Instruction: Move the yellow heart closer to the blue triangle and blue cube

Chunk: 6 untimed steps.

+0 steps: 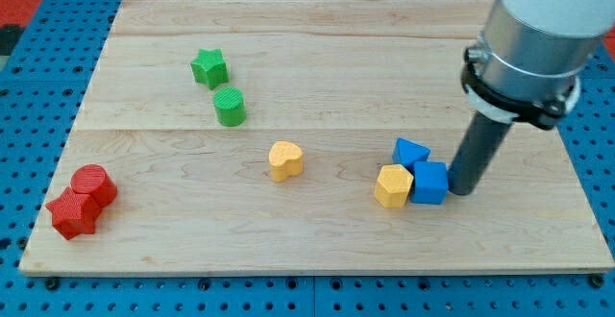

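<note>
The yellow heart [284,160] lies near the board's middle. The blue triangle [410,152] and the blue cube [429,182] sit together at the view's right, with a yellow hexagon [393,185] touching them on the left. My tip [461,191] stands just right of the blue cube, touching or nearly touching it. The heart is well to the left of the blue pair, about a hundred pixels away.
A green star [209,68] and a green cylinder [230,107] sit at the upper left. A red cylinder [94,184] and a red star [73,213] sit at the lower left. The wooden board [317,250] ends well below and right of my tip.
</note>
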Tool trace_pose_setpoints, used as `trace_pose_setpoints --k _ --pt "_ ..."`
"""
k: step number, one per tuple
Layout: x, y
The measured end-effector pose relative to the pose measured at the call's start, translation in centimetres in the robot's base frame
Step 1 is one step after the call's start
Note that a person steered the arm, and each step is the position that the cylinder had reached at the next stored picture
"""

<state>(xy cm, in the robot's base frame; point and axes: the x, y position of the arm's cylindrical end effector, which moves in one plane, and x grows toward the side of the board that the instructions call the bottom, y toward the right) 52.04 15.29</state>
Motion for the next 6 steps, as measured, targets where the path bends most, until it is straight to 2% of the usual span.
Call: trace_pose_setpoints --k 1,3,4,5,6 --pt "-2.2 -1.1" --pt "-3.6 -1.1" --pt "-6.6 -0.3" --pt "-14.0 -1.5" --pt "-17.4 -6.4"
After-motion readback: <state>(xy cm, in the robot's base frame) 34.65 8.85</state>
